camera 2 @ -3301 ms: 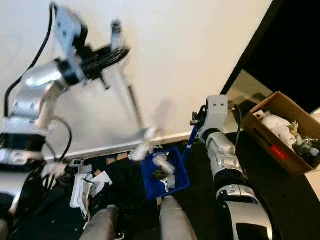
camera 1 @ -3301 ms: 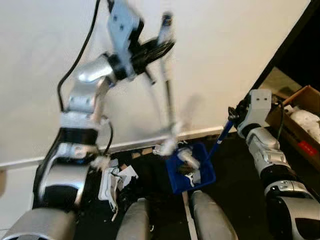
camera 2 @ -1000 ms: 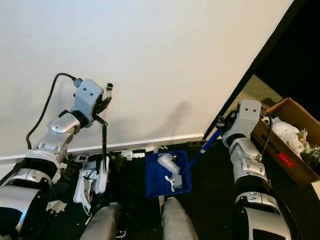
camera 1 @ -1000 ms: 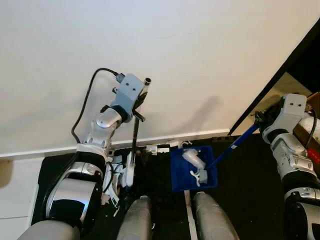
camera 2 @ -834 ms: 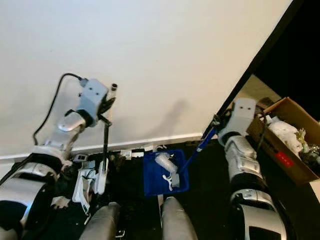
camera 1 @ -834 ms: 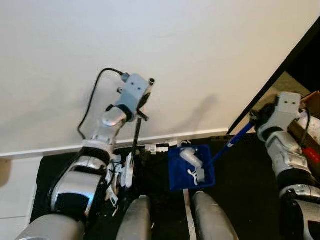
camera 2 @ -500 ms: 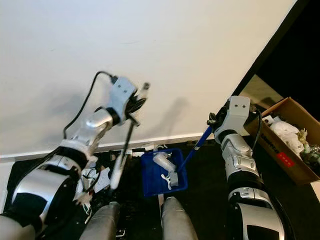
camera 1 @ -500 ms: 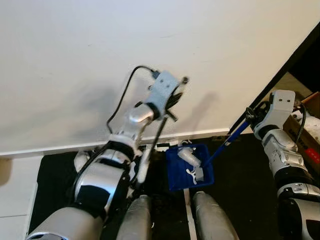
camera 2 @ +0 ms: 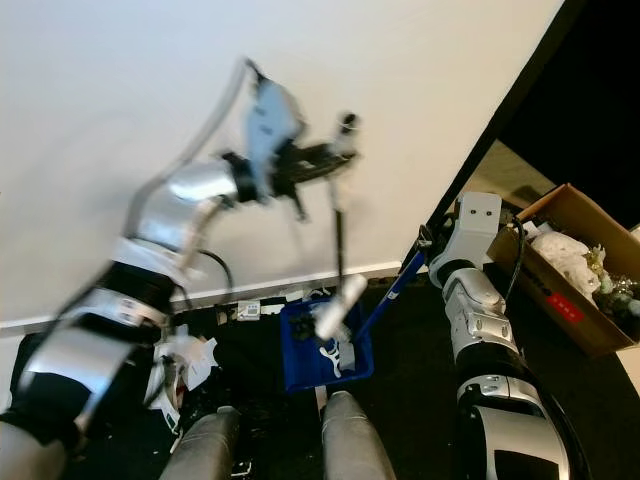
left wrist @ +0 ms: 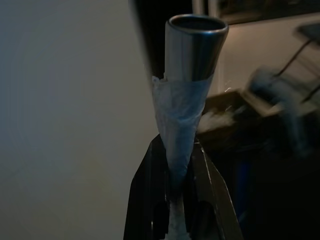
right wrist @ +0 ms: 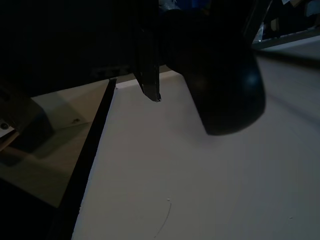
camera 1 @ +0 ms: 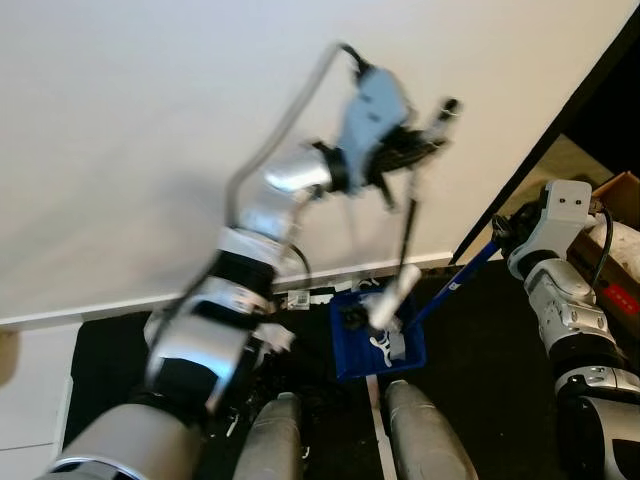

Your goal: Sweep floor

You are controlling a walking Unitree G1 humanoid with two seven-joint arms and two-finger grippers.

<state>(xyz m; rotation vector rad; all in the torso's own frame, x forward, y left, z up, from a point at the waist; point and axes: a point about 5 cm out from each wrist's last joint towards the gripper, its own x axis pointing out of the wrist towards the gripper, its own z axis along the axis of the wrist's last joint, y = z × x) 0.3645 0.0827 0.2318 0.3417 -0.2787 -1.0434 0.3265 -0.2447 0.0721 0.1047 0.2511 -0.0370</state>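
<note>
Overhead, the left gripper (camera 1: 425, 148) has its fingers (left wrist: 150, 200) clamped on a broom (camera 1: 405, 240), whose head sits over the blue dustpan (camera 1: 350, 352). At 3 o'clock, the right gripper (camera 1: 500, 238) grips the dustpan's handle (camera 1: 455, 285).

Brush (camera 1: 405, 250), pale head over blue dustpan (camera 1: 378, 340) seemingly holding white scraps.

Head views: bright, even light on the white wall (camera 1: 150, 120); left arm (camera 1: 290, 190) motion-blurred, right arm (camera 1: 560, 290) sharp; dark floor (camera 1: 480, 340) underexposed. Soft arm shadow on the wall. Left wrist view: dim, blurred background. Right wrist view: near-black upper half, out-of-focus foreground.
</note>
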